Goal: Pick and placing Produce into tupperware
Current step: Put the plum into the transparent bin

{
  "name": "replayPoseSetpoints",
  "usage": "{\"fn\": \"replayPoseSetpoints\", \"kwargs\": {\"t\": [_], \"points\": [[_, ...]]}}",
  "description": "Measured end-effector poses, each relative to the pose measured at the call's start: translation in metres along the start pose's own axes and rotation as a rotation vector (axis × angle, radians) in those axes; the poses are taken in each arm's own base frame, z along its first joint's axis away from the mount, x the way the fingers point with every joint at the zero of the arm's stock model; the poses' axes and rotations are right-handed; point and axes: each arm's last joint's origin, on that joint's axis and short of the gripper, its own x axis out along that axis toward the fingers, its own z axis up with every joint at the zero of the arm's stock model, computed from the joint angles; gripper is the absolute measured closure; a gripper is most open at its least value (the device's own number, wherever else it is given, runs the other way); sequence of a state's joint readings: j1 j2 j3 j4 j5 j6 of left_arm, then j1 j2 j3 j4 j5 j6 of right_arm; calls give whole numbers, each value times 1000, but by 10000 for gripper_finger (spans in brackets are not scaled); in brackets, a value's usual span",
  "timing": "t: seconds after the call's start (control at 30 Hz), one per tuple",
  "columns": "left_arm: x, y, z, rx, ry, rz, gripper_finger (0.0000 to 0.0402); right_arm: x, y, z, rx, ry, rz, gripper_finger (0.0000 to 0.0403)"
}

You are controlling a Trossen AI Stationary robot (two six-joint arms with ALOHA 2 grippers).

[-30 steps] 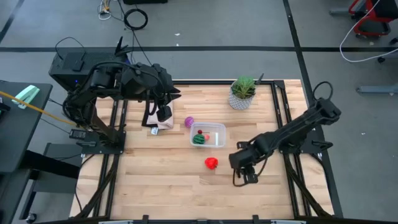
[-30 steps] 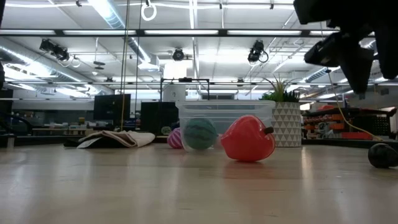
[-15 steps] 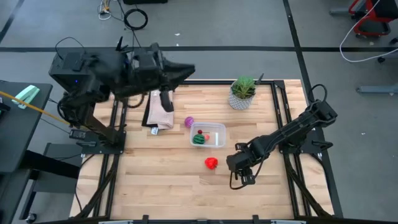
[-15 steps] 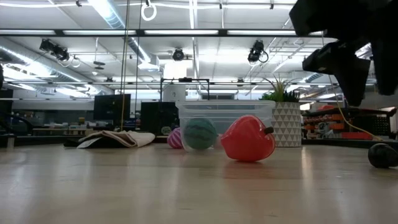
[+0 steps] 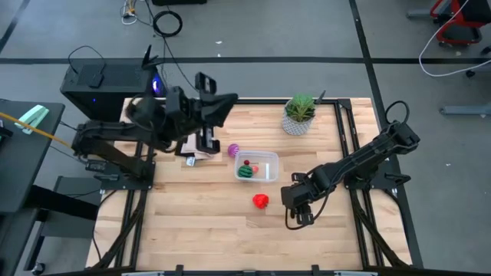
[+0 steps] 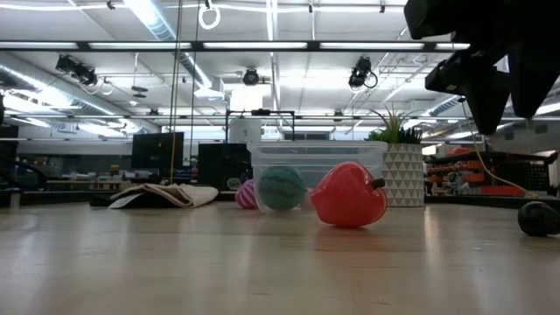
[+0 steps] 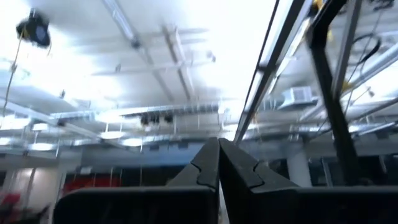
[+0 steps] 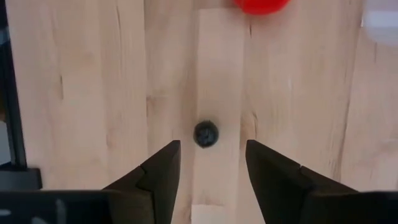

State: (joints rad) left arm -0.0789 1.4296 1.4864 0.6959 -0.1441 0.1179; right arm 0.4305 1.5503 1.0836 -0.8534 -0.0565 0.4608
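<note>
The clear tupperware (image 5: 268,162) (image 6: 350,155) stands mid-table and holds a green striped ball (image 5: 245,172) (image 6: 281,188) and a tiny red bit (image 5: 247,162). A purple-pink ball (image 5: 233,150) (image 6: 246,194) lies just left of it. A red lumpy piece (image 5: 261,201) (image 6: 348,194) lies on the wood nearer the front. My right gripper (image 5: 294,221) (image 8: 211,146) points down, open, above a small dark bit (image 8: 206,134) (image 6: 536,219) that rests on the table; it touches nothing. My left gripper (image 5: 229,100) (image 7: 219,163) is raised over the far left, tipped upward, shut and empty.
A tan folded cloth (image 5: 196,147) (image 6: 162,194) lies flat left of the tub, below the left arm. A potted plant (image 5: 299,113) (image 6: 398,171) stands at the far edge. Bare wood spreads across the table's near half.
My left gripper has swung up from pointing down at the folded cloth, through level, to tipping above level, and the arm has lifted higher. The produce and tub have not moved.
</note>
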Motion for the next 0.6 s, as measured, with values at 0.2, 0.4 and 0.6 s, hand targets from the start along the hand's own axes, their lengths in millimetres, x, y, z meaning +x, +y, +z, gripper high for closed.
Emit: {"fn": "replayPoseSetpoints", "kwargs": {"t": [0.2,0.4,0.6], "points": [[-47,7,-27,-5,120,56,382,0,0,0,-14,4,1,213],[-104,13,-55,-60,272,91,390,8,-3,-5,1,63,29,213],[-164,23,-80,-139,417,125,386,11,-3,-7,14,67,30,213]]}}
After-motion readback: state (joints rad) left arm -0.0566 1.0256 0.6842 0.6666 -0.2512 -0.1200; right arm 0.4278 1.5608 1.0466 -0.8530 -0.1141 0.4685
